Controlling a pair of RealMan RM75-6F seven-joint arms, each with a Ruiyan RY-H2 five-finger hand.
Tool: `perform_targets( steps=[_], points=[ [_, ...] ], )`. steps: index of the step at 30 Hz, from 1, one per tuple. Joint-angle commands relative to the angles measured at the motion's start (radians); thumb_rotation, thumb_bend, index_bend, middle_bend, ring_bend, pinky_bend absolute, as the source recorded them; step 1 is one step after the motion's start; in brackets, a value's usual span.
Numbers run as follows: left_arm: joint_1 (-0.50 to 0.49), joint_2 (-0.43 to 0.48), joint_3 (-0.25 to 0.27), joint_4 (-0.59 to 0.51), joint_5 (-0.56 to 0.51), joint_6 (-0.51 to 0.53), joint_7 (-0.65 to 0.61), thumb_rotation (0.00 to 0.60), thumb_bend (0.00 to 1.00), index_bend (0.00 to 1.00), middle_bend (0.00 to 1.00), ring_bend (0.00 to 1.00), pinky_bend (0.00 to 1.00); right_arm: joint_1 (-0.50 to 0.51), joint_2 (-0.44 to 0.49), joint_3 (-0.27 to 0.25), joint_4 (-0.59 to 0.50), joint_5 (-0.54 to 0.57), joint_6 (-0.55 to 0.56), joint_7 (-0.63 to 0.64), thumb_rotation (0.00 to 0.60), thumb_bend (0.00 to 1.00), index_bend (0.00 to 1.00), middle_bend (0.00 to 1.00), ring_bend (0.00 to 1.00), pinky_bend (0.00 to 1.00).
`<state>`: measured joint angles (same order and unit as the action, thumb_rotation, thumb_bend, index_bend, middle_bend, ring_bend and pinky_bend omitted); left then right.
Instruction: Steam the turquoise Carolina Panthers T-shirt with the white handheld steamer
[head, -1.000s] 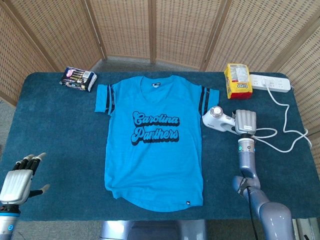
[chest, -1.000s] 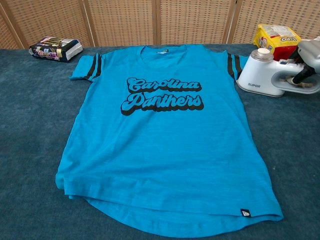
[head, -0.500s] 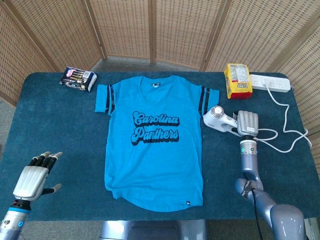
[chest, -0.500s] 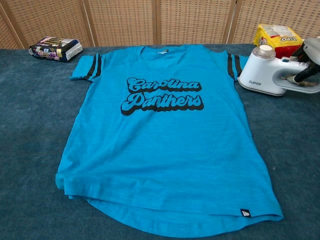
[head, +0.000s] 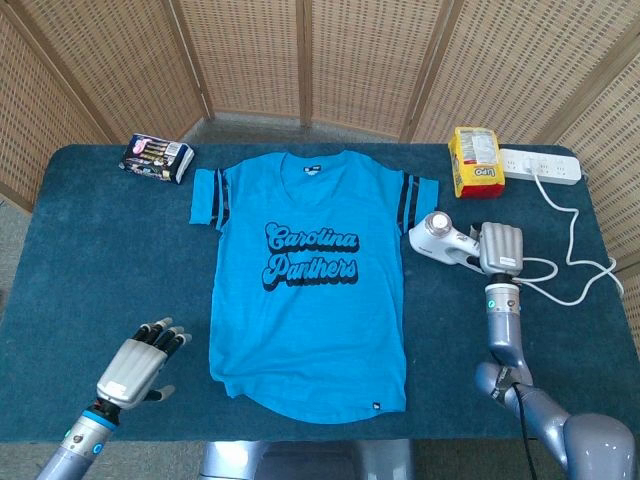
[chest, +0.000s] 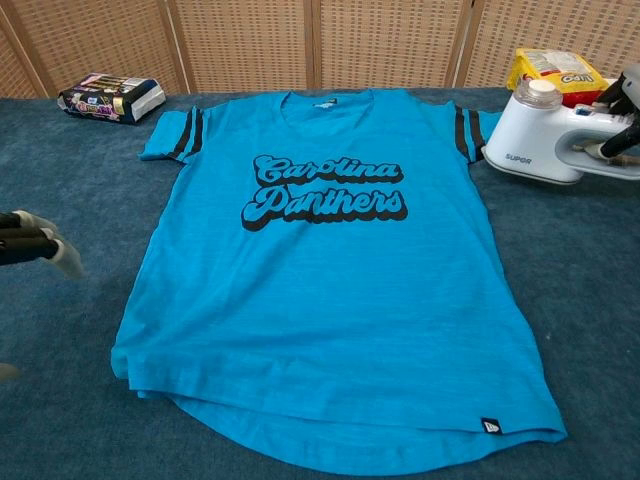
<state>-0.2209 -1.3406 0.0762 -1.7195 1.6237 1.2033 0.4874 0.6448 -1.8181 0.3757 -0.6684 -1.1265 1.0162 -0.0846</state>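
You have the turquoise T-shirt (head: 308, 285) lying flat and face up in the middle of the blue table (head: 100, 250), collar toward the top of the frame and hem toward the bottom, so the cloth itself needs no fixing before you begin. The step in hand looks to be taking up the white steamer (head: 447, 240), which sits right of centre in the head view, just beside the shirt's striped sleeve, with its round head turned toward the shirt. Your right hand (head: 501, 248) is over its handle with the fingers wrapped down around it; in the chest view dark fingers show at the handle in the upper right corner, so I judge it gripped. Make the grip firm before you carry it, lift straight up, and mind the white cord (head: 560, 270) trailing to the power strip (head: 540, 165) at the upper right, since a snag there could tug the steamer off line. Bring it in over the sleeve first. Your left hand (head: 135, 362) at the lower left holds nothing, fingers loosely apart, near the shirt's hem corner; use it to pin the cloth there if it creeps. Compared with a second ago, that left hand has travelled from the far left edge in toward the shirt, and the steamer has shifted slightly up and to the right in your right hand.
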Motion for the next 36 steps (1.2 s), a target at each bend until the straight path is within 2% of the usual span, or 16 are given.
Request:
perform_targets(
  steps=[1,4,19,21,29,36],
  points=[
    [-0.015,-0.044,0.001,-0.009,0.011,-0.014,0.037,0.449,0.17,0.34,0.23,0.12,0.21,-0.01,0.017,0.001,-0.028,0.006,0.014,-0.012,0.6,0.38,0.76,0.78,0.83,0.75],
    [-0.022,-0.066,-0.001,-0.012,0.006,-0.023,0.064,0.448,0.18,0.37,0.23,0.11,0.21,-0.016,0.027,0.003,-0.048,0.011,0.02,-0.017,0.6,0.38,0.76,0.78,0.83,0.75],
    [-0.064,-0.192,-0.024,0.008,-0.076,-0.089,0.193,0.446,0.18,0.37,0.23,0.08,0.21,-0.028,0.05,-0.001,-0.086,0.023,0.028,-0.015,0.6,0.38,0.76,0.78,0.83,0.75],
    [-0.07,-0.208,-0.027,0.012,-0.089,-0.097,0.201,0.448,0.19,0.39,0.23,0.08,0.21,-0.029,0.052,-0.002,-0.087,0.024,0.03,-0.014,0.6,0.38,0.76,0.78,0.83,0.75],
    [-0.083,-0.26,-0.031,0.041,-0.1,-0.088,0.215,0.449,0.3,0.58,0.24,0.08,0.22,-0.035,0.06,-0.004,-0.092,0.027,0.03,0.002,0.6,0.38,0.76,0.78,0.83,0.75],
    [-0.093,-0.273,-0.034,0.045,-0.128,-0.09,0.236,0.458,0.35,0.62,0.29,0.1,0.22,-0.039,0.069,-0.003,-0.118,0.025,0.036,0.023,0.6,0.38,0.76,0.78,0.83,0.75]
  ],
)
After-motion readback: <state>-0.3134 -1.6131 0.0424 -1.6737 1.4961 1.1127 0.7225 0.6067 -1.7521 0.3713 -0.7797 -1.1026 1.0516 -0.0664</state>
